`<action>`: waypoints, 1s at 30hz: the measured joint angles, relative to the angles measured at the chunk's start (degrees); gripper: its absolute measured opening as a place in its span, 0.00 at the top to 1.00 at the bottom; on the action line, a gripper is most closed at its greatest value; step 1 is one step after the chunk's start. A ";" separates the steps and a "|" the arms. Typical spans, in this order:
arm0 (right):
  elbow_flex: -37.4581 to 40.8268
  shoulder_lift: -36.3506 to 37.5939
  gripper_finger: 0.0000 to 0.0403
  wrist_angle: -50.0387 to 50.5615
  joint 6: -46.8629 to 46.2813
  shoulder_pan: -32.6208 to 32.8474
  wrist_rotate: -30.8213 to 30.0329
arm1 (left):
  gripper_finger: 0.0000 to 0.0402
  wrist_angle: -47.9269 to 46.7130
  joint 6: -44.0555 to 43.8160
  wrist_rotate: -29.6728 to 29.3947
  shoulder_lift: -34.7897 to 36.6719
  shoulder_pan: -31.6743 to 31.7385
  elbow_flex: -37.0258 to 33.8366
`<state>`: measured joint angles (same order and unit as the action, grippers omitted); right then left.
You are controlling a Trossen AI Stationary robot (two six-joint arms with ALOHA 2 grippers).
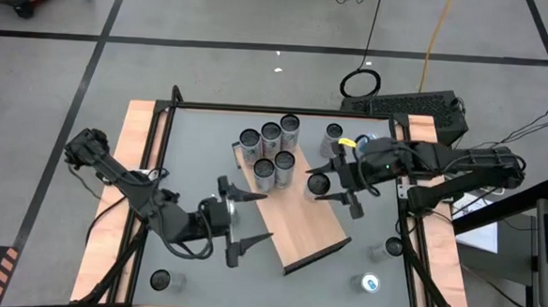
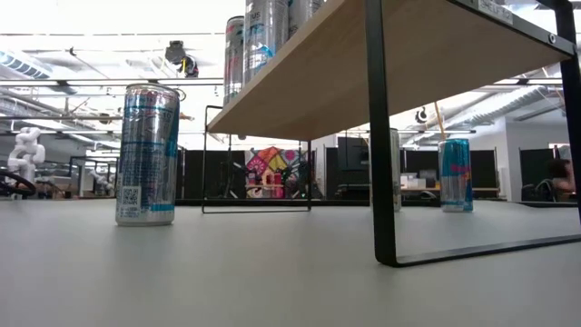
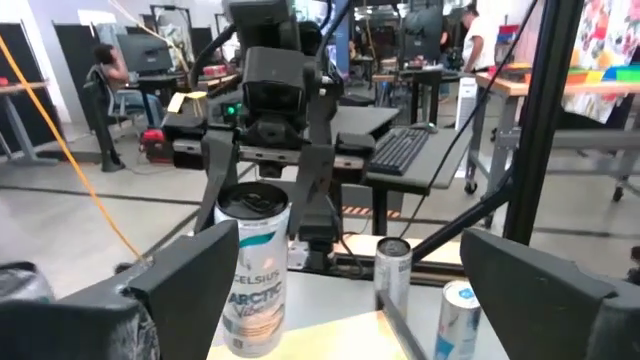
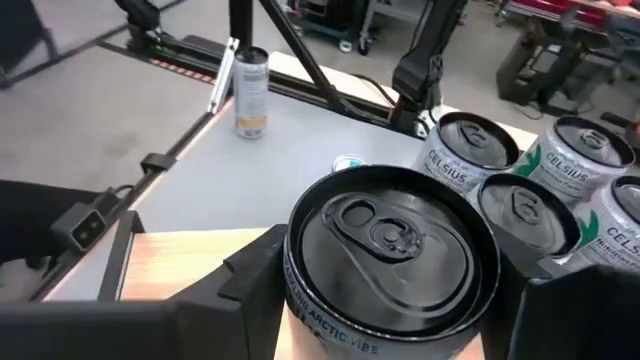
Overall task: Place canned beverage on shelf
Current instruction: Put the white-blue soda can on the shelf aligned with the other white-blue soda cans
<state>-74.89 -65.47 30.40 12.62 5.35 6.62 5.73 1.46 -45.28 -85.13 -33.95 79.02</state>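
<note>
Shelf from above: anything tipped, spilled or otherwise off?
Nothing stands out. The cans on the shelf stand upright in a cluster; the right gripper holds another can upright; the left gripper is open.

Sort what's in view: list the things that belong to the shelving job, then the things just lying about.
Belongs to the job:
- shelf
- can held in the right gripper
- five cans already grouped on the shelf
- left gripper, jaws open, at the shelf's edge

Lying about:
- keyboard beyond the table
- cable loop on the floor

"CELSIUS ARCTIC" on held can (image 3: 252, 270)
</note>
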 joint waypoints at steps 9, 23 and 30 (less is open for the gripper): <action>2.47 0.02 0.52 -0.79 3.14 -8.86 3.65 | 0.05 -4.49 1.88 -0.32 1.28 0.99 0.00; 5.97 -0.22 0.52 -7.60 5.26 -19.75 18.68 | 0.05 -7.49 1.94 -0.08 1.26 0.94 0.00; 5.97 -0.86 0.52 -8.18 5.55 -23.51 24.06 | 0.05 -8.23 1.94 -0.21 1.26 0.98 0.00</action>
<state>-68.93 -66.33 22.21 18.17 -18.16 30.67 -2.50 3.40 -45.50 -83.88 -32.97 79.02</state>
